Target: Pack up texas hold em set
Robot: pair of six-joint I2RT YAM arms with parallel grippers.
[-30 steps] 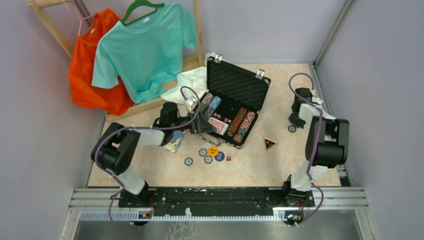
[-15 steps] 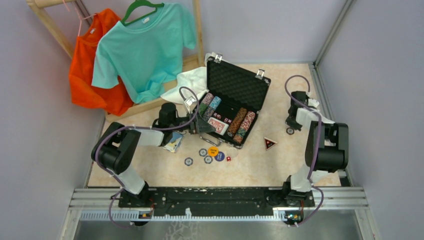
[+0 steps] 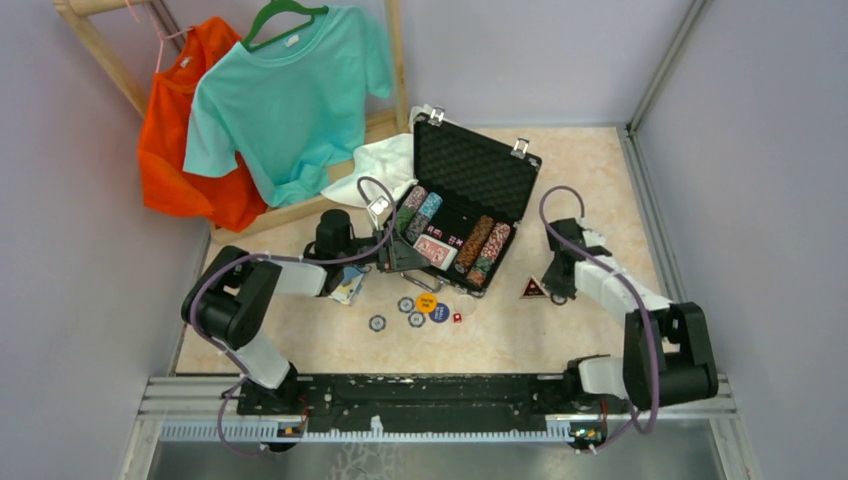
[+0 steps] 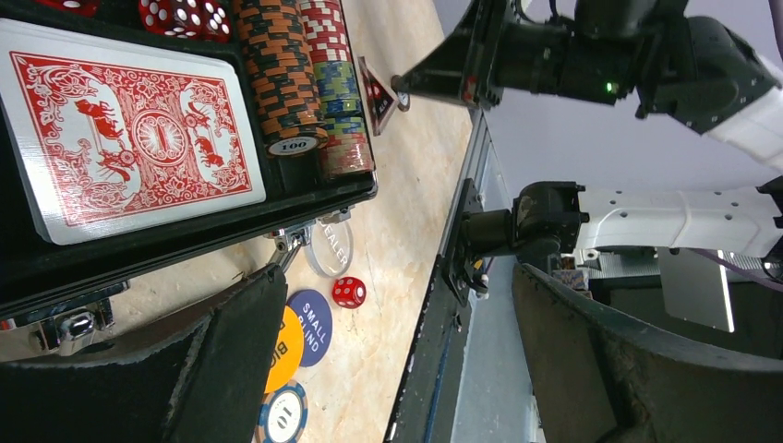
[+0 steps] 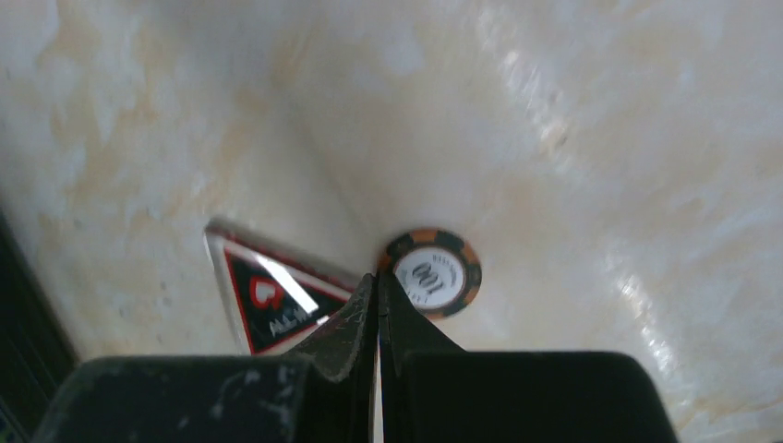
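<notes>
Case point(image 3: 476, 172) rim lies just beside the left gripper's point(image 3: 396, 252) spread jaws.

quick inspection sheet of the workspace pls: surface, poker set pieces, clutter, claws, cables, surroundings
surface: beige marbled table, loose pieces near its middle
job's things: black case open, chip rows and red deck inside; round buttons, red die, triangular marker and orange chip loose on the table
clutter: white cloth behind the case
grippers: left claw open at the case's front edge, empty; right claw shut, tips at the orange chip, holding nothing
cables: purple cable looped along each arm
surroundings: teal shirt and orange shirt on a wooden rack; grey walls
</notes>
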